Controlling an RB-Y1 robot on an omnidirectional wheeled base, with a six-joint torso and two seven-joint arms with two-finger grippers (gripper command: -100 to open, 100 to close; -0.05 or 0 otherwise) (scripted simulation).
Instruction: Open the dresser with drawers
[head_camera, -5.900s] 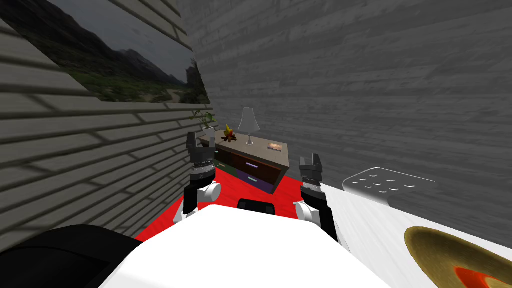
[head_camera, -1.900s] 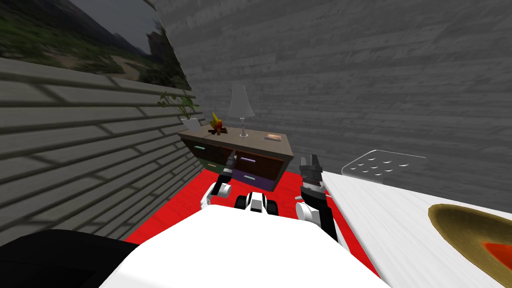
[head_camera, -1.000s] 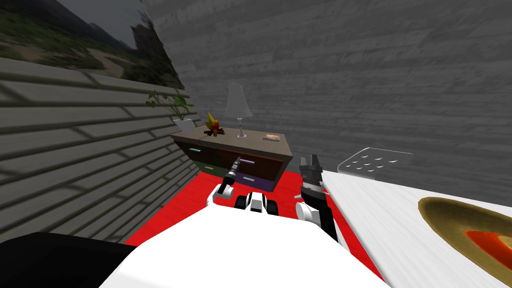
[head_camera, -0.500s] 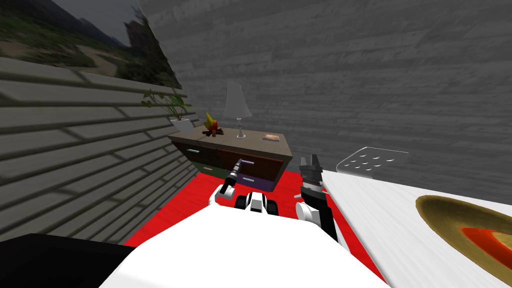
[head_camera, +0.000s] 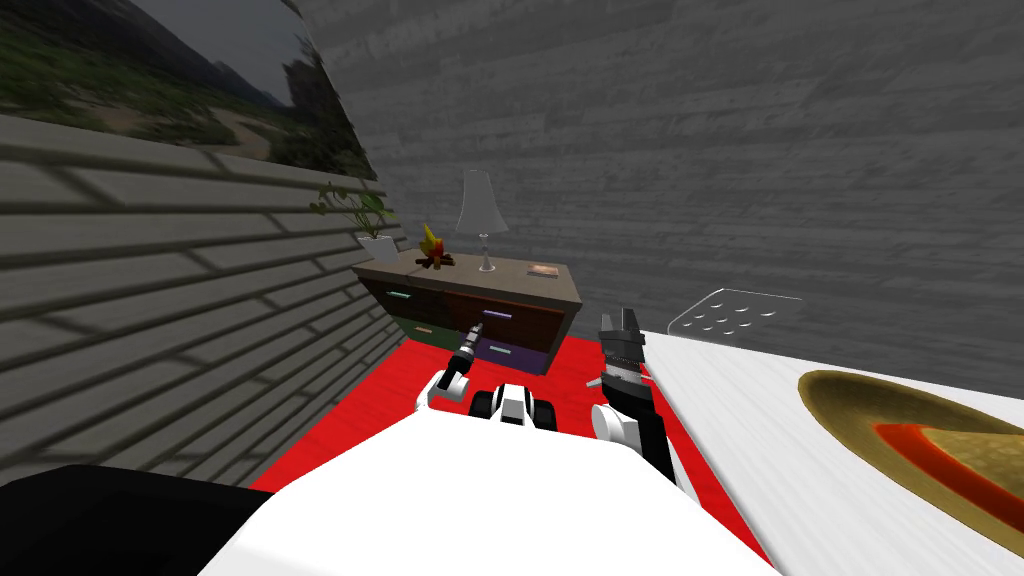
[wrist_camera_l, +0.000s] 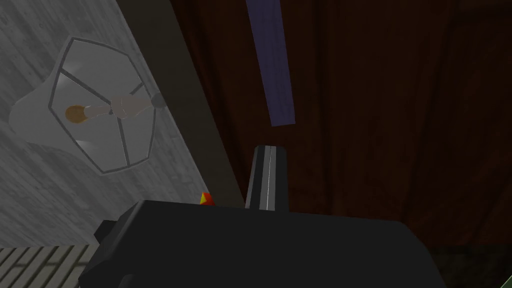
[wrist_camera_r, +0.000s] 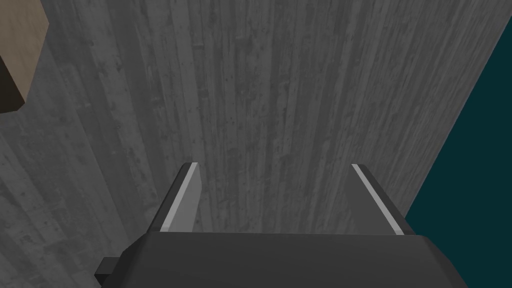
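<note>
Blades of the left pincer (wrist_camera_l: 269, 150) are pressed flat together with nothing between them. They point at a dark brown drawer front (wrist_camera_l: 380, 125). On this front there is a long purple handle (wrist_camera_l: 272, 65). It lies straight ahead of the blade tips, near them but apart, with a strip of brown front between. In the head view the left pincer (head_camera: 475, 334) is at the end of the stretched arm, in front of the right half of the dresser (head_camera: 440, 300), and just beside the handle (head_camera: 497, 314) of the upper right drawer. All the drawers I can see are closed.

The dresser stands on a red rug (head_camera: 350, 420) in the corner of the room, ahead of me and a little to my left. On its top stand a lamp (head_camera: 480, 212) with a pale shade, a small red and yellow ornament (head_camera: 433, 252), a plant (head_camera: 362, 215) in a white pot at the left end, and a flat book (head_camera: 543, 269) at the right end.

The right pincer (head_camera: 620, 322) is held upright near the edge of a white table (head_camera: 800, 420), well apart from the dresser. Its blades (wrist_camera_r: 185, 200) stand open. On the table are a golden dish (head_camera: 860, 410) with red inside and a clear tray (head_camera: 735, 310).
</note>
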